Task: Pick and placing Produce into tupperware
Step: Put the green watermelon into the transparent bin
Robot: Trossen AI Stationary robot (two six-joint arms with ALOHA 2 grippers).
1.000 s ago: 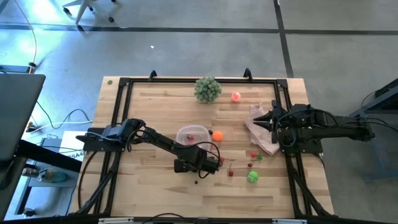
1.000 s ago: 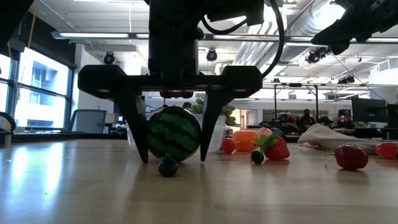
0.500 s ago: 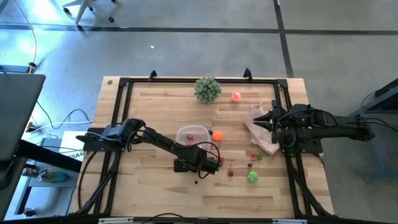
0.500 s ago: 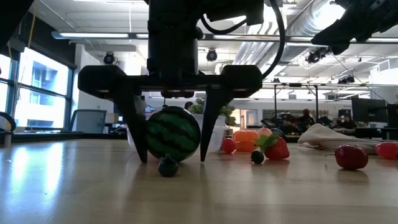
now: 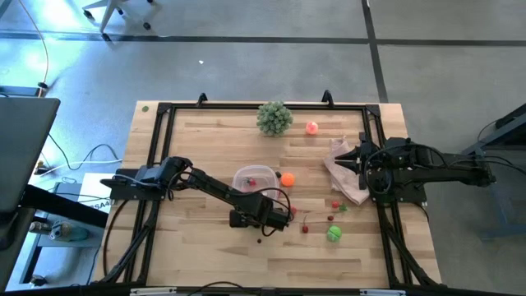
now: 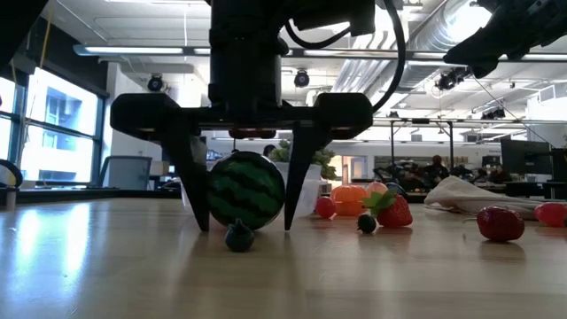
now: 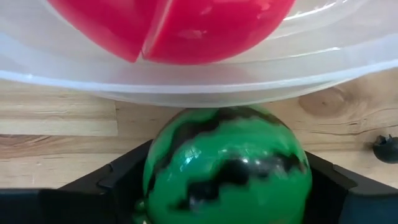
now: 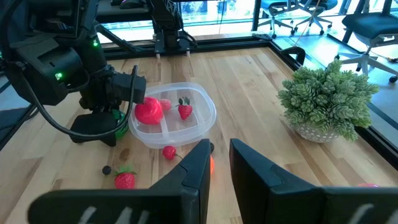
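Observation:
A striped green ball stands on the table just beside the clear tupperware. My left gripper points straight down over the ball, one finger on each side of it. The tupperware holds a red piece and a strawberry. More produce lies loose on the table: an orange ball, a green one, strawberries and a dark berry. My right gripper waits at the table's right edge, its fingers a little apart with nothing between them. My left gripper has the striped green ball between its two fingers, which lie against the ball's two opposite sides at its widest part. The fingers come from above and point down, their tips at table level. The ball rests on the table.
A bushy pale-green plant stands at the far edge, a pink-orange ball beside it. A pinkish-white bag lies under my right gripper. A black frame borders the table. Bare wood lies at the near left.

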